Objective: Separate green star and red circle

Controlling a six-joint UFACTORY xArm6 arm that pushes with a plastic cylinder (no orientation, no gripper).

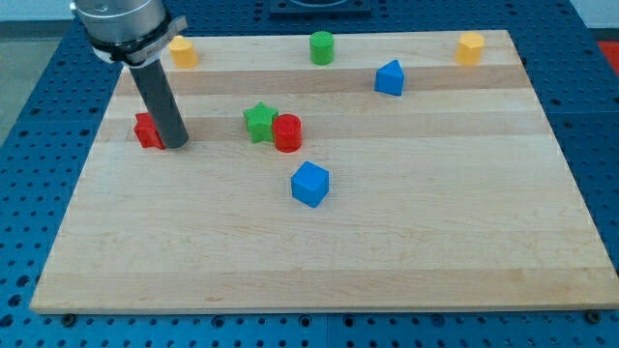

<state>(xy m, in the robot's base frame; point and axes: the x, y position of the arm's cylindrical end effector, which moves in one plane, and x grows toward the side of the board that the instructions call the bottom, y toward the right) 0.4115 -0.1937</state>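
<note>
The green star (259,122) lies left of centre on the wooden board (319,251). The red circle (287,132) touches its right side. My tip (176,144) is at the view's left, well left of the green star. It stands right next to a red block (147,130), whose right part the rod hides.
A blue cube (310,184) lies below the red circle. A blue block (389,78) is at upper right. A green cylinder (321,46) is at top centre. Yellow blocks sit at top left (182,51) and top right (470,47).
</note>
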